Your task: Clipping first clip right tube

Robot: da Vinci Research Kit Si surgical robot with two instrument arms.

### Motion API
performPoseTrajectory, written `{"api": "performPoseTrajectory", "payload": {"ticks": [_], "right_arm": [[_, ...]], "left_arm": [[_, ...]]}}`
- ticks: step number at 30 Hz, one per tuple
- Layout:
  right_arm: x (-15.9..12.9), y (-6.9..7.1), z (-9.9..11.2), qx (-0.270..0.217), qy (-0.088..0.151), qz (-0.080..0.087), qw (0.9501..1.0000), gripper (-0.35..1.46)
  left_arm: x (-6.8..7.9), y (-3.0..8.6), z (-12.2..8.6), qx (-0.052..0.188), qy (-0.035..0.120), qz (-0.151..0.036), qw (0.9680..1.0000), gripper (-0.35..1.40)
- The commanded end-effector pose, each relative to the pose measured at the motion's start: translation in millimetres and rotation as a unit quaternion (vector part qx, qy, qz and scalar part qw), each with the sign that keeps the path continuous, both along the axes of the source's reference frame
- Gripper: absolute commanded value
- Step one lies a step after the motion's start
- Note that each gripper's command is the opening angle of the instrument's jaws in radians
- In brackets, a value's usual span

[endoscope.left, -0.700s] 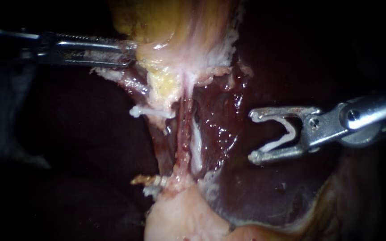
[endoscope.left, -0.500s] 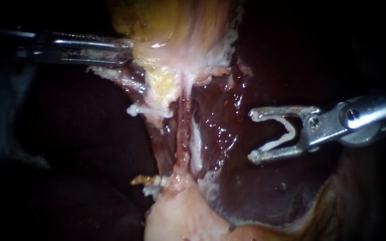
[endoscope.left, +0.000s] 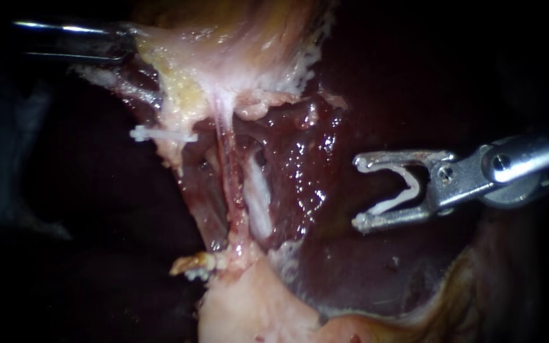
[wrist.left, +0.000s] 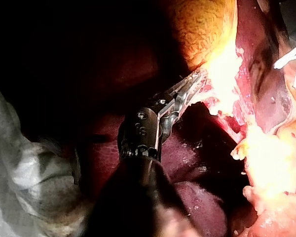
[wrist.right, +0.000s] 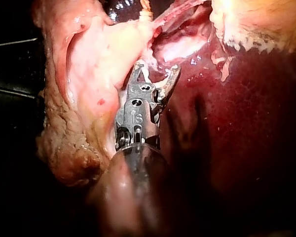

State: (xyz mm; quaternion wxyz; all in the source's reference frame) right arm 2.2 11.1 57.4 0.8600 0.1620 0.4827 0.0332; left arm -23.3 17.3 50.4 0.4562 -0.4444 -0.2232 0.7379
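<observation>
jaws of my right instrument [endoscope.left: 358, 193] stand wide apart, yet both press on the white clip [endoscope.left: 405, 188] loaded between them, so they grasp the clip and nothing else. it hangs over the dark red liver [endoscope.left: 363, 273], its open mouth facing the right tube [endoscope.left: 258, 204] and well apart from it. that tube is the reddish-pink strand running down from under the gallbladder [endoscope.left: 223, 57] to the lighter tissue below, just beside a pale strip on its right. my left instrument [wrist.left: 195, 83] comes in from the upper left, and its wrist view shows its jaws clenched on the gallbladder's pale edge. a second clip [endoscope.left: 160, 134] sits on the tissue left of the right tube.
</observation>
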Motion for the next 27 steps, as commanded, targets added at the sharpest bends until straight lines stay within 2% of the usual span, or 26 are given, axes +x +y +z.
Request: {"api": "performPoseTrajectory", "payload": {"ticks": [1,3,12,21,27], "right_arm": [[0.2,-0.1,0.2,0.002,0.004,-0.001,1.0000,0.50],[0.7,-0.3,0.3,0.001,0.011,-0.002,0.9999,0.50],[4.3,-2.2,3.1,0.069,0.036,0.027,0.9966,0.50],[8.7,-4.3,6.2,0.108,0.060,0.031,0.9919,0.50],[11.3,-4.5,6.5,0.131,0.080,0.034,0.9875,0.50]], "left_arm": [[-0.1,0.0,0.1,0.000,0.000,-0.001,1.0000,-0.35],[-0.1,-0.1,0.1,0.000,0.000,-0.001,1.0000,-0.35],[-0.1,-0.2,0.1,-0.001,0.001,-0.001,1.0000,-0.35],[-0.2,-0.2,0.2,-0.001,0.001,-0.001,1.0000,-0.35],[-0.2,-0.3,0.2,-0.001,0.001,-0.001,1.0000,-0.35]]}}
